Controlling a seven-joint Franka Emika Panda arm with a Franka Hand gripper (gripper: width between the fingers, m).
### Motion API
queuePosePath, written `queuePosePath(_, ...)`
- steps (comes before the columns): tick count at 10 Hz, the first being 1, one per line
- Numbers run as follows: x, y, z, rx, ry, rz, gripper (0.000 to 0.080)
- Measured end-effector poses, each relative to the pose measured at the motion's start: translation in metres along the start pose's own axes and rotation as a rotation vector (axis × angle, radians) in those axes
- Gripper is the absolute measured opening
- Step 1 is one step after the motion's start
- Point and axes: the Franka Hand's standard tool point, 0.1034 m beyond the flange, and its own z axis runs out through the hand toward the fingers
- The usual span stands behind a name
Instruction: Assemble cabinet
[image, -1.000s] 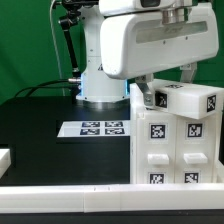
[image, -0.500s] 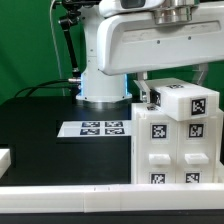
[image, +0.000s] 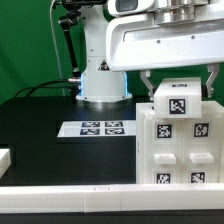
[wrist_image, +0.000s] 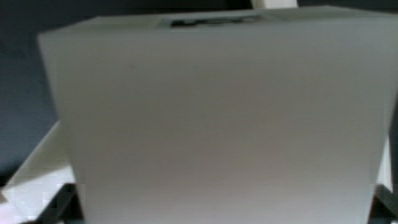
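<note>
The cabinet (image: 180, 145) stands on the black table (image: 60, 115) at the exterior view's right, near the front edge. It is a white boxy body with tagged panels on its near face. On top of it sits a smaller white block (image: 178, 100) with one tag facing the camera.

The gripper (image: 178, 82) hangs straight over that block, one finger (image: 146, 82) down each side of it, so the block looks clamped between them; I judge it a firm grasp, though the contact itself is hard to make out. Holding it from above at the sides probably keeps it square to the body beneath.

In the wrist view a blurred white surface, likely the block (wrist_image: 214, 120), fills nearly the whole picture, which fits a camera just above it.

The marker board (image: 97, 128) lies flat farther back, to the left of the cabinet, just before the robot's white base (image: 100, 85). A small white piece (image: 4, 158) shows at the left edge.
</note>
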Motion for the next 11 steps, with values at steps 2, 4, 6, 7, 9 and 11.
queuePosePath(2,0.0,0.0002,-0.0003,0.0,-0.001,0.138,0.056)
queuePosePath(4,-0.0007,0.0,-0.0001,-0.001,-0.003,0.256,0.056)
queuePosePath(6,-0.0058,-0.0039,0.0023,-0.004,-0.008,0.46,0.056)
queuePosePath(7,-0.0071,-0.0053,0.0028,-0.005,-0.007,0.584,0.056)
queuePosePath(9,-0.0079,-0.0076,0.0028,0.001,0.002,0.801,0.056)
queuePosePath(11,-0.0078,-0.009,0.0026,0.014,-0.008,0.989,0.056)
